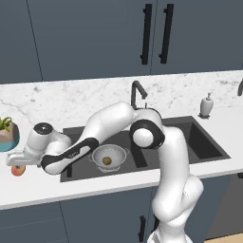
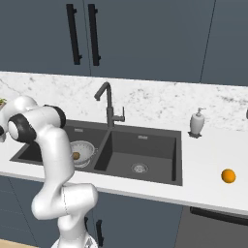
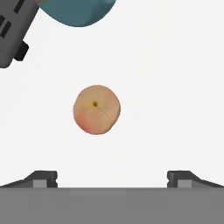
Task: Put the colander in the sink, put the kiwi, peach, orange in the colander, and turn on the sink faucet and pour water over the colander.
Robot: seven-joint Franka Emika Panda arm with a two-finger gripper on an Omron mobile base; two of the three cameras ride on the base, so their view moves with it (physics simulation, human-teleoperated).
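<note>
Peach (image 3: 96, 109) sits on white counter (image 1: 28, 185) left of sink (image 1: 199, 142), near counter's front edge, below the gripper (image 3: 112, 177), w/ jaws spread wide, holding nothing. Teal plant pot (image 1: 8, 135) just behind it. Colander (image 1: 110, 156) in left basin w/ kiwi (image 1: 107, 161) inside. Orange (image 2: 228, 176) on counter right of sink, near front edge. Faucet (image 2: 109, 104) behind the sink's divider, soap dispenser (image 2: 196, 122) at back right corner.

My arm bends left from its base and reaches low across the front; my gripper (image 3: 112, 176) points straight down, its jaws spread wide apart, nothing between them.
</note>
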